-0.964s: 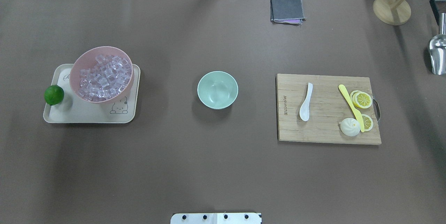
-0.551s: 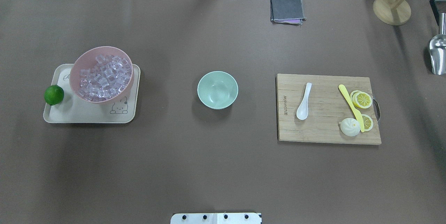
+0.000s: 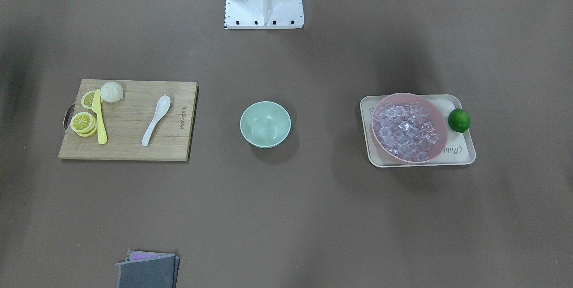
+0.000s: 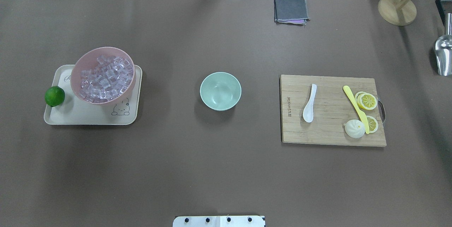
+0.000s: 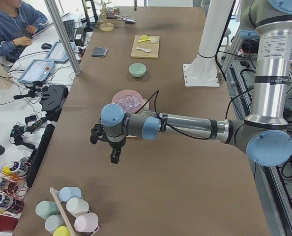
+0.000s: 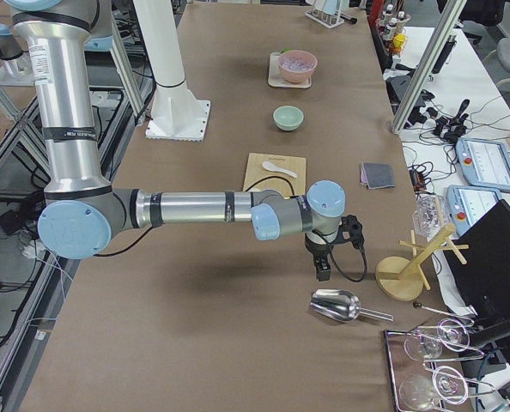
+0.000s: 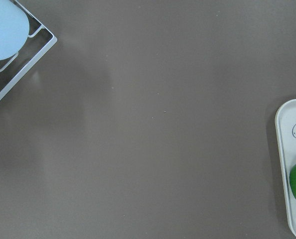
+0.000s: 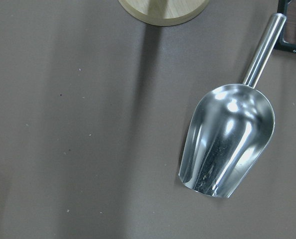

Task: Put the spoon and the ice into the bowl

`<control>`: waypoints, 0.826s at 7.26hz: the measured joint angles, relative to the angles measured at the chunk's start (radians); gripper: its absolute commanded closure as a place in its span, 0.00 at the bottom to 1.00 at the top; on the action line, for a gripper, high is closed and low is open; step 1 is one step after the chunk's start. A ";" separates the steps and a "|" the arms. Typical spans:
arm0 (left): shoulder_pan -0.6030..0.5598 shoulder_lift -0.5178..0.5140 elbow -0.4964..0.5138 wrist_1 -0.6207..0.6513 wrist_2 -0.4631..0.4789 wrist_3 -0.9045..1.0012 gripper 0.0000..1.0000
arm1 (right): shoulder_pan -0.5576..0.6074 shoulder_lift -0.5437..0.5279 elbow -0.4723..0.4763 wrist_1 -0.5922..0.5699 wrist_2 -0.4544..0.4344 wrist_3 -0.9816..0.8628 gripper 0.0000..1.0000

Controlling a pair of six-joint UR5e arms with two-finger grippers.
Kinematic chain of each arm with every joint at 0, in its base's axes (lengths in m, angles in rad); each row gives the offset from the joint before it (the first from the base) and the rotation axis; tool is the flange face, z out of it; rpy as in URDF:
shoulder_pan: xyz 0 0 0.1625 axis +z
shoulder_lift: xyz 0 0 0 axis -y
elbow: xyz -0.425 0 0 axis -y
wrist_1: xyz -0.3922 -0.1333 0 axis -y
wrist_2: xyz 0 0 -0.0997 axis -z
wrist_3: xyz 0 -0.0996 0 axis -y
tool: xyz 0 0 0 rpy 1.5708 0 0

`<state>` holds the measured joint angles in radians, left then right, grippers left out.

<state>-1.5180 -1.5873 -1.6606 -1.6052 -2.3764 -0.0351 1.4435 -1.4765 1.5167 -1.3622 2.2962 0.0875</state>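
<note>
The white spoon (image 4: 309, 103) lies on the wooden cutting board (image 4: 328, 131), right of the table's middle; it also shows in the front view (image 3: 156, 120). The empty mint-green bowl (image 4: 220, 91) stands mid-table. Many clear ice cubes (image 4: 106, 77) fill the pink bowl (image 4: 75, 75) on a cream tray (image 4: 88, 115) at the left. My left gripper (image 5: 114, 157) hangs over bare table beyond the tray. My right gripper (image 6: 322, 273) hangs past the board, near a metal scoop (image 8: 227, 144). Both show only in the side views, so I cannot tell whether they are open or shut.
A lime (image 4: 54, 96) sits on the tray's left edge. A yellow knife (image 4: 356, 108), lemon slices (image 4: 367, 101) and a white bun (image 4: 354, 128) share the board. A folded grey cloth (image 4: 290, 10) and a wooden stand (image 4: 397, 9) are at the far side.
The spoon's scoop shifted slightly to the left on the board and then back. Nothing else has moved.
</note>
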 measured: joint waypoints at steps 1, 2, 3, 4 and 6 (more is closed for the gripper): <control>-0.001 0.012 -0.001 -0.005 -0.004 0.004 0.02 | 0.000 0.000 -0.001 0.000 0.000 0.000 0.00; -0.001 0.026 -0.006 -0.017 -0.006 0.005 0.02 | 0.000 0.000 0.000 0.000 0.002 0.000 0.00; -0.001 0.033 -0.011 -0.023 -0.006 0.004 0.02 | 0.000 -0.003 0.003 0.000 0.007 0.000 0.00; 0.000 0.033 -0.011 -0.025 -0.005 0.004 0.02 | 0.000 -0.009 0.012 0.000 0.015 0.001 0.00; 0.000 0.033 -0.023 -0.025 -0.005 0.001 0.02 | -0.007 -0.024 0.029 0.000 0.023 0.006 0.00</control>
<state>-1.5185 -1.5548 -1.6839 -1.6301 -2.3818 -0.0343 1.4365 -1.5007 1.5457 -1.3624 2.3190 0.0936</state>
